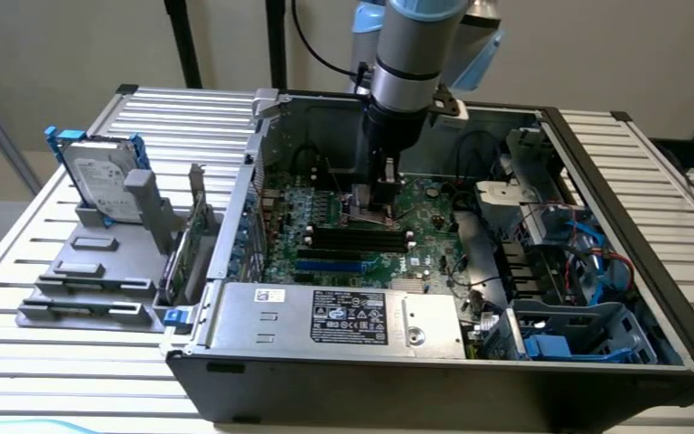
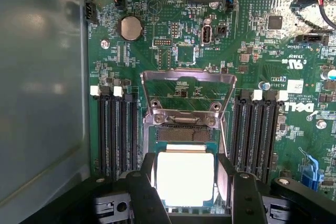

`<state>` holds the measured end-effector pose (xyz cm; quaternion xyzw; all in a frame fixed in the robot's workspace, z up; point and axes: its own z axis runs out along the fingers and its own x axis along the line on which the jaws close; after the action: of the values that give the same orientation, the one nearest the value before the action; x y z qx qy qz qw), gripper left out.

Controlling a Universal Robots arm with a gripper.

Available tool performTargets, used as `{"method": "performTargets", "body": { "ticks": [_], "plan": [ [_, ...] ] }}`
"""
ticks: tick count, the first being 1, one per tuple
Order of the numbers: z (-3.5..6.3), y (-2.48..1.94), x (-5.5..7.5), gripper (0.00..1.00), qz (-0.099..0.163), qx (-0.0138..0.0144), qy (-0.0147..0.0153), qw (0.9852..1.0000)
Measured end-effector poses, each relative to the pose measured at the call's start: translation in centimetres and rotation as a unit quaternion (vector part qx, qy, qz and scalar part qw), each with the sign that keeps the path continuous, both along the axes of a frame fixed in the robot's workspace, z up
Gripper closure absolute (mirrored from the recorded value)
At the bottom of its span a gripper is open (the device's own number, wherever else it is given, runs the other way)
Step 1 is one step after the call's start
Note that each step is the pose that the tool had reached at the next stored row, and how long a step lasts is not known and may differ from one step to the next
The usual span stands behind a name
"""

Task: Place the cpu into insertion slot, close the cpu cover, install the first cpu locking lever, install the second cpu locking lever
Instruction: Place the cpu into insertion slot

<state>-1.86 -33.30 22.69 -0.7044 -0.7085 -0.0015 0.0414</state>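
A slatted metal table (image 1: pixel 58 362) carries an open computer case (image 1: pixel 444 398), seen from above at a slant, with a pale wall behind. On the exterior view's left, a hard drive (image 1: pixel 104 181) stands upright in a grey fixture (image 1: pixel 94 262) on the table, beside the case. Inside the case, a silver power supply (image 1: pixel 335 316) lies along the near edge and a green motherboard (image 1: pixel 426 231) sits behind it. The robot arm (image 1: pixel 414 54) reaches straight down into the case, its gripper (image 1: pixel 378 201) low over the middle of the board. From the wrist, the cpu (image 2: pixel 185 177) shows as a bright pale square clamped between the two dark fingers (image 2: pixel 148 182), one against each side of the chip. It sits directly over the insertion slot (image 2: pixel 181 134), and a dark strip of the socket shows past its far edge; whether it rests in the socket cannot be told. The cpu cover (image 2: pixel 149 94) stands swung up and open behind the slot. Long black memory slots (image 2: pixel 113 129) flank the socket on both sides, and a round coin battery (image 2: pixel 131 27) sits farther off
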Motion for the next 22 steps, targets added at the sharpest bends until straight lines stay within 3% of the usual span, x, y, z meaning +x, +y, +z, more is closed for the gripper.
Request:
{"method": "performTargets", "body": {
  "ticks": [7,14,22],
  "plan": [
    [-1.02,0.00,-0.1,0.45,0.000,-0.0065,0.0000,1.0000],
    [-1.54,0.21,-0.1,0.45,0.000,-0.0084,0.0000,1.0000],
    [-2.04,0.62,-0.1,0.45,0.000,-0.0202,0.0000,0.9998]
  ]
}}
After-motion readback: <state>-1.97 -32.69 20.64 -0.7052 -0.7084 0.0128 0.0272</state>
